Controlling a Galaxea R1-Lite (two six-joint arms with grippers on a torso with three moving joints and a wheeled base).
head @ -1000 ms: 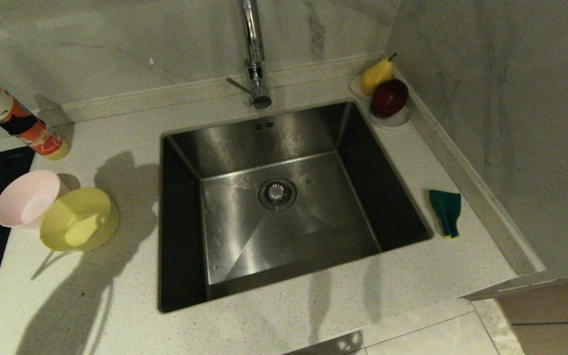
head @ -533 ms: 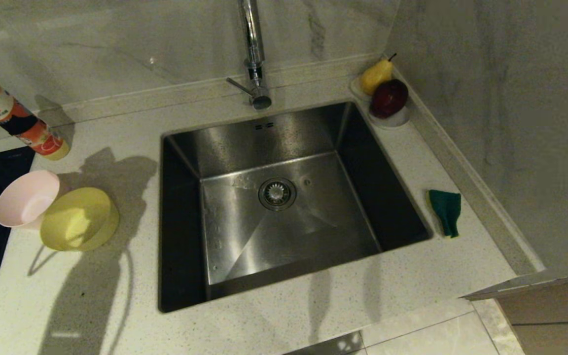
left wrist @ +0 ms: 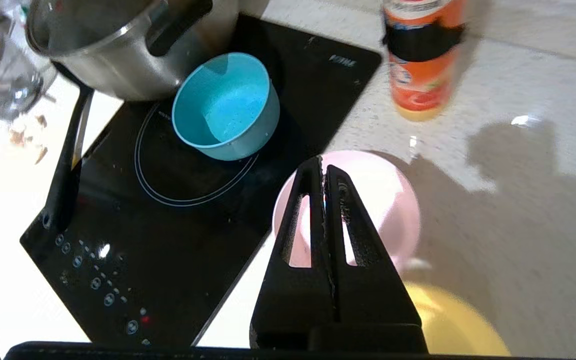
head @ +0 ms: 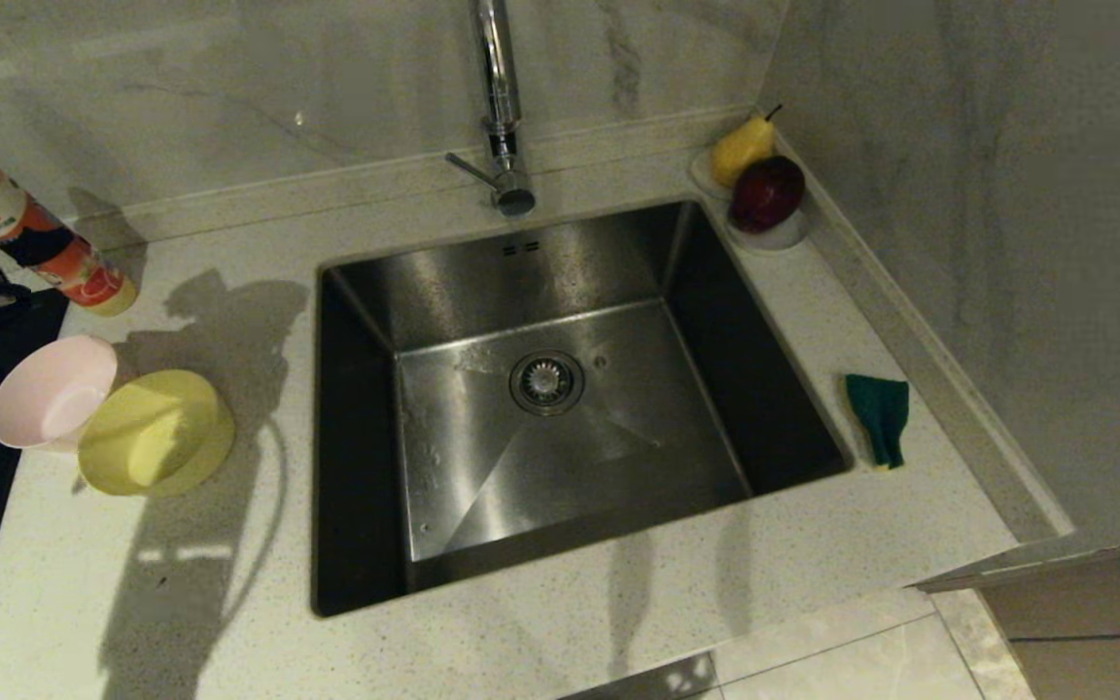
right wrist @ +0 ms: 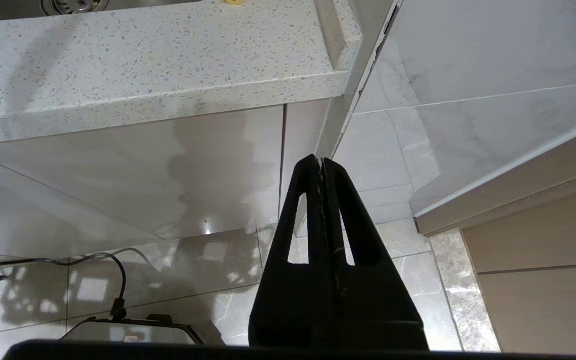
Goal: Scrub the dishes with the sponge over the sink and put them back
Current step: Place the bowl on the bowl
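Left pincer (left wrist: 323,167) is pinched together with nothing in it, pointing toward the pink bowl (left wrist: 368,200), so it'd just shove the bowl into the yellow bowl (head: 154,430) touching it unless I spread it first. Blue bowl (left wrist: 225,107) sits on the cooktop (left wrist: 168,225). Sink (head: 541,389) is mid-counter, sponge (head: 879,416) on its right. Right pincer (right wrist: 322,167), also pinched together, hangs below the counter edge (right wrist: 158,100).

Both grippers have matte black, tapered fingers (left wrist: 340,215) with long slot-shaped cutouts.
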